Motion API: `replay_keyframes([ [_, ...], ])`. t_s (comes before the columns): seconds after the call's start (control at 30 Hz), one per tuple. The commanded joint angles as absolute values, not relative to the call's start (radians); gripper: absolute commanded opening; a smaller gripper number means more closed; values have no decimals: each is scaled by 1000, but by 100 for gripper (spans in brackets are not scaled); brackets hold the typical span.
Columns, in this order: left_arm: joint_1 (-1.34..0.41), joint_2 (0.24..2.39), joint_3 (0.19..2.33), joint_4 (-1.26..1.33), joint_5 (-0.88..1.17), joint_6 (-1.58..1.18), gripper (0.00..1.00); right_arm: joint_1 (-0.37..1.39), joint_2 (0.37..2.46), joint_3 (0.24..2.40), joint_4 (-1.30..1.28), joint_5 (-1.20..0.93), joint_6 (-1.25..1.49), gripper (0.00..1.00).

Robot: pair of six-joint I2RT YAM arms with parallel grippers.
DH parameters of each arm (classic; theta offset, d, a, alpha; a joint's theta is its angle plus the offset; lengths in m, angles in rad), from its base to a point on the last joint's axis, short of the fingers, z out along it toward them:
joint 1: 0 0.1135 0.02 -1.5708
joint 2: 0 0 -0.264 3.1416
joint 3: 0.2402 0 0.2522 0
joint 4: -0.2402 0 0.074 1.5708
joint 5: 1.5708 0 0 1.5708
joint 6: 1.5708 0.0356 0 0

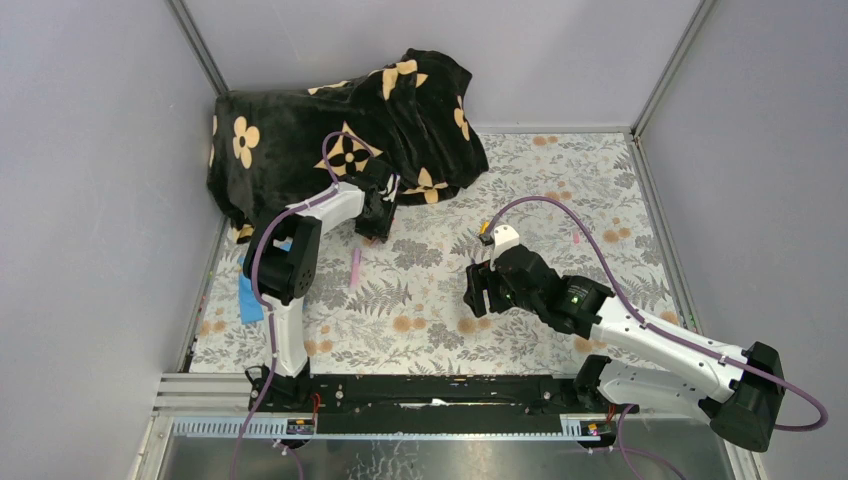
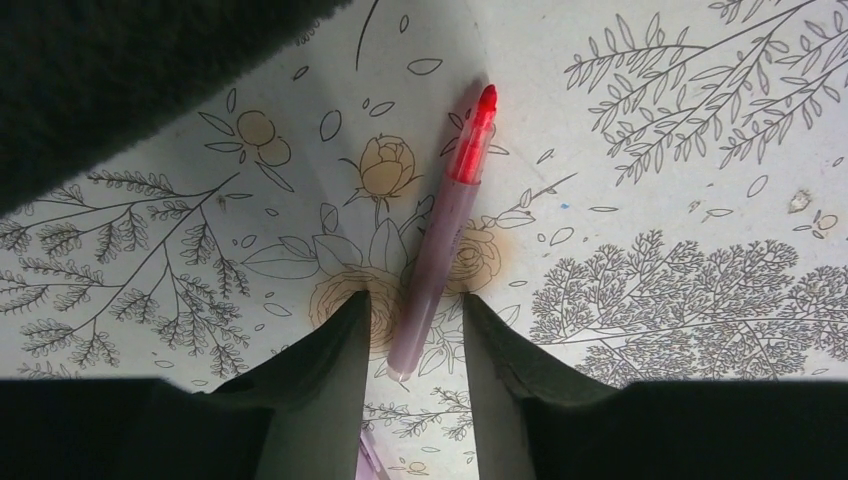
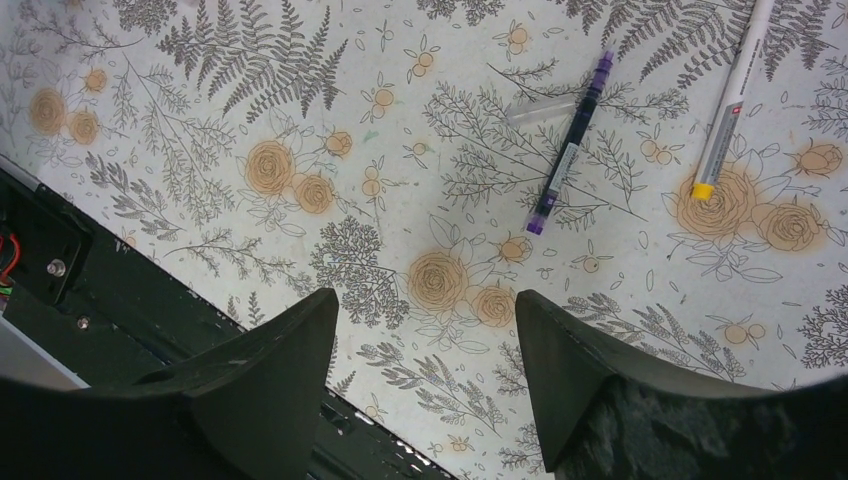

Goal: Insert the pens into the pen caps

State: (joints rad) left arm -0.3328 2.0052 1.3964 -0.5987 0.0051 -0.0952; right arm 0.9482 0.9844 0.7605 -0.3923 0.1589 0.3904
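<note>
Left wrist view has my left gripper fingers apart astride the uncapped red-tipped lilac pen lying toward the left edge of the table, my right gripper gaping empty, so I judge every capping remains.

A pen lies on the table between the fingers of my left gripper. The blanket sits just behind. Ahead of my right gripper lie a second pen and, beside it, a third pen.

Heads up: from above, your left pincer partly melts into the black blanket, but its tips show against the table. White pen runs off the right wrist view's top edge.
</note>
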Motion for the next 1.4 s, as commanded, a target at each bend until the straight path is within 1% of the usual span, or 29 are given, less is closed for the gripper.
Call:
replay_keyframes([
  [0.0, -331, 2026, 1427, -572, 48, -85, 41, 952, 991, 807, -379, 137, 371, 73],
  [0.13, -342, 2019, 1421, -574, 47, -86, 31, 951, 987, 805, -374, 149, 380, 73],
  [0.2, -355, 2008, 1414, -575, 30, -86, 23, 953, 983, 805, -370, 159, 382, 73],
  [0.3, -378, 1994, 1408, -578, 3, -84, 13, 953, 979, 802, -361, 173, 395, 73],
  [0.37, -387, 1986, 1405, -578, 4, -88, 9, 953, 975, 802, -353, 175, 399, 73],
  [0.43, -396, 1975, 1403, -580, 8, -93, 7, 952, 971, 801, -350, 178, 408, 73],
  [0.57, -429, 1924, 1394, -581, 37, -118, 4, 953, 951, 782, -327, 235, 501, 76],
  [0.7, -463, 1814, 1322, -523, 112, -175, 1, 953, 897, 737, -300, 383, 755, 78],
  [0.8, -482, 1714, 1235, -442, 197, -227, 0, 952, 851, 658, -200, 431, 926, 79],
  [0.9, -519, 1602, 1143, -347, 263, -284, 0, 952, 824, 591, -95, 450, 1017, 78],
  [1.03, -621, 1484, 1044, -245, 299, -340, 0, 953, 814, 544, -19, 459, 1084, 77],
  [1.2, -770, 1387, 954, -143, 235, -426, 0, 952, 790, 506, 78, 477, 1097, 76],
  [1.37, -840, 1333, 883, -55, 175, -512, 0, 953, 749, 482, 122, 509, 1056, 73],
])
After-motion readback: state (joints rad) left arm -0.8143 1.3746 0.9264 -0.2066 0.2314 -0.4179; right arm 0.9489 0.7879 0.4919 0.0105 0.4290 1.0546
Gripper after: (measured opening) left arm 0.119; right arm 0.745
